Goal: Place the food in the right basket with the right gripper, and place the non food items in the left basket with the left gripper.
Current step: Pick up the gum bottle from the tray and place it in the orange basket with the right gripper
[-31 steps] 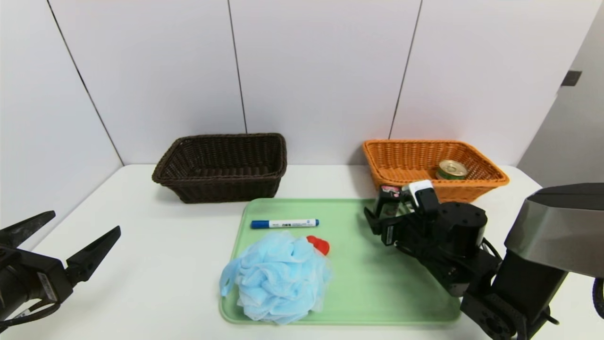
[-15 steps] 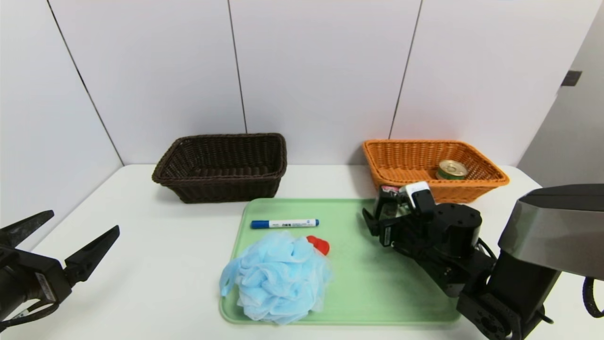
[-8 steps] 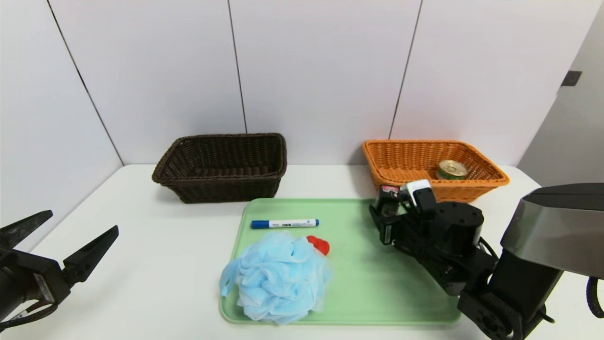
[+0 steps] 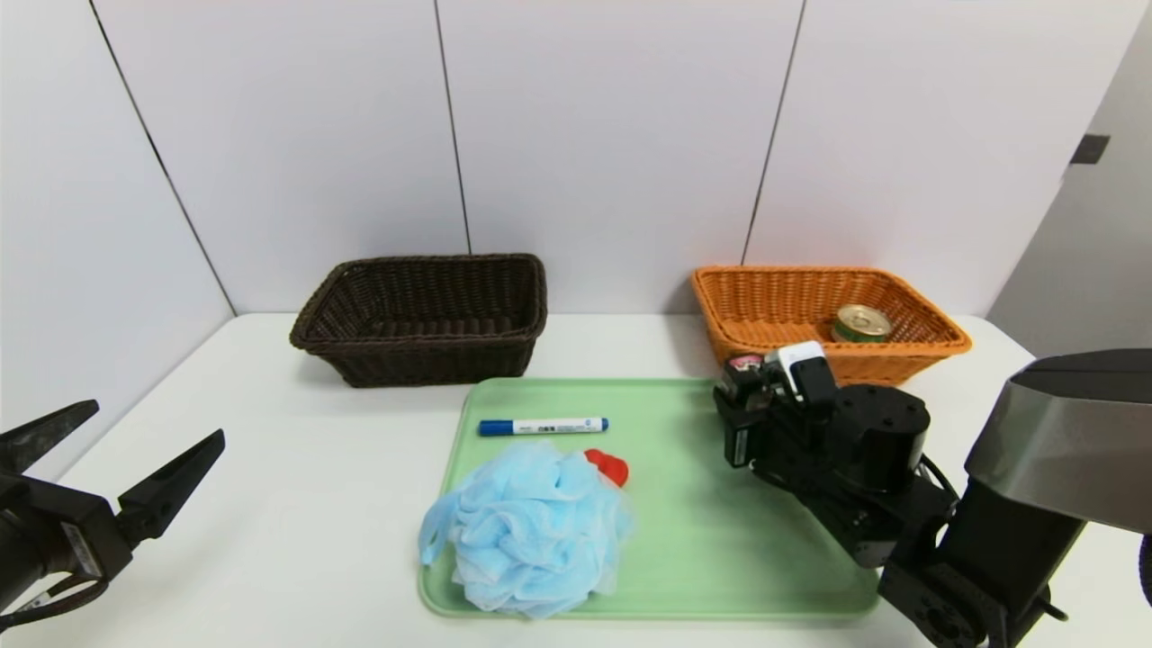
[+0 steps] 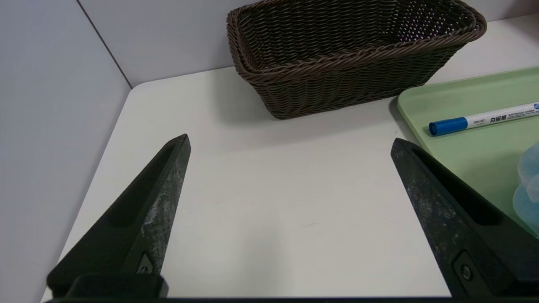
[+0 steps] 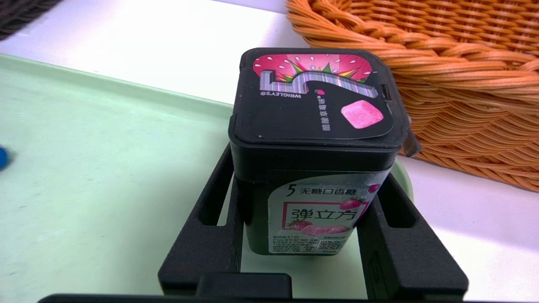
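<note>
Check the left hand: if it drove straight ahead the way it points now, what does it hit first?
Probably the dark brown basket. The left hand is open and parked over bare table, aimed roughly at the basket's near wall. Nothing lies between them. Whether it would strike the wall or clear the rim is unclear.

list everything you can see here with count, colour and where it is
table: 1, white, under everything
tray: 1, green, table centre
bath pouf: 1, light blue, tray's near left
rubber duck: 1, red, behind pouf
marker: 1, white, blue cap, tray's far left
gum container: 1, black, pink label, tray's far right corner
tin: 1, gold lid, in orange basket
orange basket: 1, far right
dark brown basket: 1, far left
left pincer: open, parked over table's left
right pincer: fingers against container's sides
</note>
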You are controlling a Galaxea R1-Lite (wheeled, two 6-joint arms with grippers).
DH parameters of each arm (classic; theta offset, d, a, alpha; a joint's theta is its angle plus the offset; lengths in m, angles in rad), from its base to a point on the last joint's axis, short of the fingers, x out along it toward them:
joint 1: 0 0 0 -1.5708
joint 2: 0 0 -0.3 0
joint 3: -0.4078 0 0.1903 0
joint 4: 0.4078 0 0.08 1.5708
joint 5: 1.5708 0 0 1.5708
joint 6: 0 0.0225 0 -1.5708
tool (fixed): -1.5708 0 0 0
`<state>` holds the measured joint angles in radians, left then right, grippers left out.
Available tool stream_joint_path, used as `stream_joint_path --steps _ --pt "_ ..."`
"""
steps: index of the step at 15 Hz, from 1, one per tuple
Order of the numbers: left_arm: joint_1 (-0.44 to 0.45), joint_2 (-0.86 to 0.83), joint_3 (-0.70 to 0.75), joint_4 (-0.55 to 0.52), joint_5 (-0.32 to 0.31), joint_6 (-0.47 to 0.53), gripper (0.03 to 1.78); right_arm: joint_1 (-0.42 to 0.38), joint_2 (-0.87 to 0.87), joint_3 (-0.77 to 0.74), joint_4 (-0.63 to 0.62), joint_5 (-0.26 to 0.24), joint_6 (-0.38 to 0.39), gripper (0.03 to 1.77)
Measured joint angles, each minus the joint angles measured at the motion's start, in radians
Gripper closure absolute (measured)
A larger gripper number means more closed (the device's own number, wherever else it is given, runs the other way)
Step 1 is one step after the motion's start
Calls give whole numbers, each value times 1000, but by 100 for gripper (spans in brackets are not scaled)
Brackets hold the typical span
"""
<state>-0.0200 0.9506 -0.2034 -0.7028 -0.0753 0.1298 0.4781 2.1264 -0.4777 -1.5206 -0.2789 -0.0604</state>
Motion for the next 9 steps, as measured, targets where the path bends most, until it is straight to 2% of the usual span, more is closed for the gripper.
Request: stream_joint_path --steps 3,7,9 --pt "0 1 -9 0 0 0 12 27 -70 43 0 3 -21 106" --pt "0 1 -4 0 0 -2 12 37 -210 66 8 19 -104 106" --pt "0 2 -6 0 -1 -1 12 34 -277 29 98 22 -115 106"
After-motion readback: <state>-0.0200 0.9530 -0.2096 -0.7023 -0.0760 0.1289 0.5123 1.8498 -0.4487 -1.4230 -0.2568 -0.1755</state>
